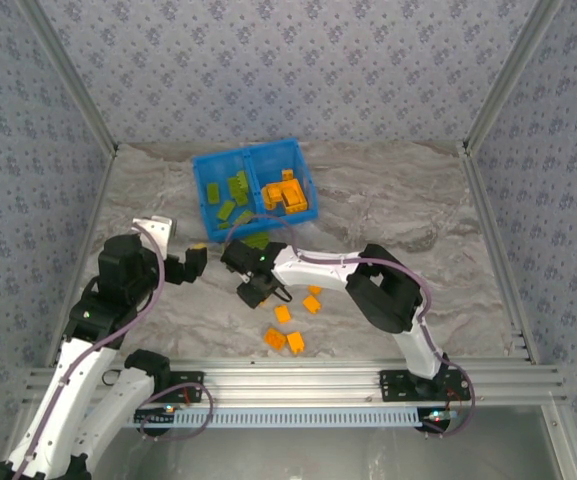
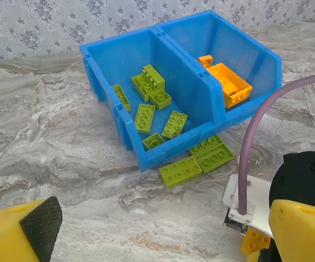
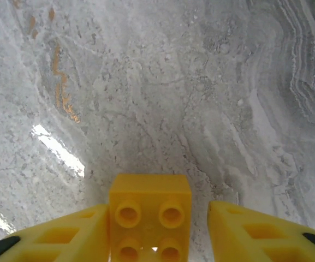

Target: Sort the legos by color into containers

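**Left fingers wide, right fingers loose around a brick**

The left arm rises from its base with the elbow bent. The left gripper point(image 1: 186, 264) points toward the middle of the desk point(image 1: 418, 220), fingers point(image 2: 37, 226) spread wide. The right arm reaches leftward, wrist bent down. The right gripper point(image 1: 259, 293) has its fingers point(image 3: 255, 234) partly apart. An orange brick point(image 3: 150, 218) touches one finger, with a gap beside the other.

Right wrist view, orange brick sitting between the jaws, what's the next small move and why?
Probably close the jaws the rest of the way. The orange brick sits against one jaw, while a strip of the marble table shows between it and the other, so it doesn't look gripped yet.
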You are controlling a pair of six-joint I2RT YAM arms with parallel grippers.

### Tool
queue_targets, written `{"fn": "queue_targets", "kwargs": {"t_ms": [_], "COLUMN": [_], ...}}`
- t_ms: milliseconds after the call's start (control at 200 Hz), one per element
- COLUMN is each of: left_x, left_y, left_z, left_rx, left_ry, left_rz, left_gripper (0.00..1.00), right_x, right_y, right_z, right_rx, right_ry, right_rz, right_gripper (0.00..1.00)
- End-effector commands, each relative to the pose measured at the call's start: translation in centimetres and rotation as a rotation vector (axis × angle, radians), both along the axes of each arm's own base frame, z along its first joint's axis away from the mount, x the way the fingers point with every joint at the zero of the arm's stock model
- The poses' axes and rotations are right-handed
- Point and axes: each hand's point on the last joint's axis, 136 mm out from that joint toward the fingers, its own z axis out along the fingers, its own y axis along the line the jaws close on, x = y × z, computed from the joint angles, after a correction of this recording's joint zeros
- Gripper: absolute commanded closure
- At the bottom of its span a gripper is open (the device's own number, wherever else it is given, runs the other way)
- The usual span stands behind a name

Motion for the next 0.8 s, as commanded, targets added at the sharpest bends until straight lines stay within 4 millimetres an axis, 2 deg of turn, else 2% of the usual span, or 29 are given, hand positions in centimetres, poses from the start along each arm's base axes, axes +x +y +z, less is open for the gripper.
{"fn": "queue_targets", "kwargs": {"t_ms": [0,110,150,250,360,415,525,630,750,794], "left_x": [0.4,0.5,0.5,0.5,0.5,0.4,0.4,-0.3,-1.4,-1.6], "left_y": [0.3,0.4,0.4,0.4,0.4,0.3,-0.1,-2.2,-4.9,-5.3], "left_z": [1.0,1.0,0.9,0.9,1.0,1.0,1.3,1.9,2.8,2.8], "left_rx": [0.003,0.007,0.007,0.005,0.004,0.002,-0.014,-0.055,-0.118,-0.131], "left_ry": [-0.028,-0.025,-0.025,-0.024,-0.026,-0.027,-0.034,-0.051,-0.080,-0.077], "left_rz": [0.018,0.023,0.022,0.022,0.021,0.021,-0.001,-0.128,-0.292,-0.321], "left_gripper": [0.01,0.01,0.01,0.01,0.01,0.01,0.01,0.01,0.01,0.01], "right_x": [-0.3,-0.2,0.1,0.7,1.8,2.7,5.4,8.8,13.7,15.7], "right_y": [-0.7,-1.3,-0.9,-1.4,-2.1,-2.6,-4.3,-6.3,-7.7,-7.7], "right_z": [-0.2,0.1,0.6,2.0,5.6,8.2,13.4,17.7,20.0,19.9], "right_rx": [-0.002,0.004,0.035,0.064,0.131,0.186,0.285,0.341,0.379,0.363], "right_ry": [0.020,0.025,0.014,-0.011,-0.075,-0.116,-0.225,-0.360,-0.431,-0.444], "right_rz": [-0.013,-0.031,-0.038,-0.071,-0.122,-0.156,-0.250,-0.350,-0.455,-0.483], "right_gripper": [0.56,0.61,0.62,0.65,0.68,0.69,0.69,0.68,0.68,0.68]}}
